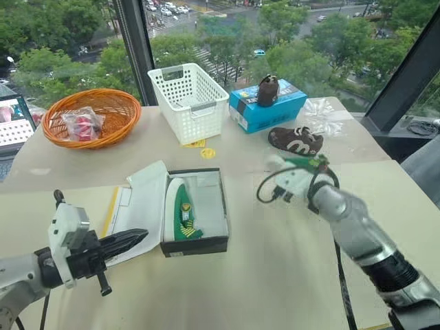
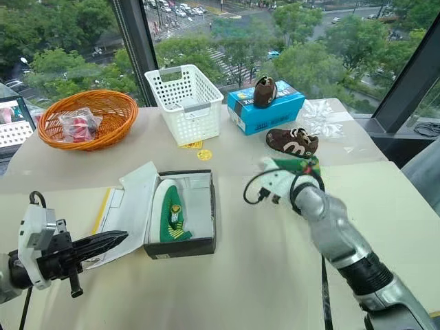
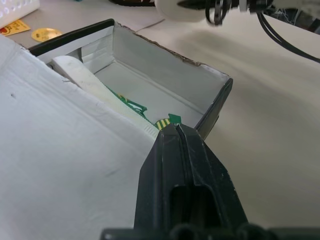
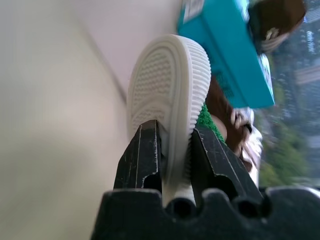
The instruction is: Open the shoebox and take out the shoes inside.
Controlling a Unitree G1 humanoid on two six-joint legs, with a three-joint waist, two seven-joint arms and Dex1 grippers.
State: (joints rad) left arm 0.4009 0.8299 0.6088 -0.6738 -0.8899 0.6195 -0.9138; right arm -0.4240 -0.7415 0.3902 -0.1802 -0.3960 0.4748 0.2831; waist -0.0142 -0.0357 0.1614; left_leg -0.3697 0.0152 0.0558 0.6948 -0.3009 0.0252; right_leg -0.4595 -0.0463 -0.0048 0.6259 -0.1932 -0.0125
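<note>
The shoebox (image 1: 196,245) lies open in the middle of the table, black-sided and white inside. Its lid (image 1: 141,206) is folded out flat to the left. One green shoe (image 1: 181,210) with a white sole lies along the box's left wall. My right gripper (image 4: 172,132) is shut on the white sole of the other green shoe (image 4: 167,75), held on its side to the right of the box and just in front of a brown shoe. My left gripper (image 1: 141,236) is shut and empty, hovering over the lid and pointing at the box's near left corner (image 3: 175,127).
A brown shoe (image 1: 295,140) lies behind the right hand. Another stands on the blue box (image 1: 268,106). A white basket (image 1: 189,93) and an orange basket (image 1: 91,117) sit at the back. Crumpled clear plastic (image 1: 323,113) lies at the back right.
</note>
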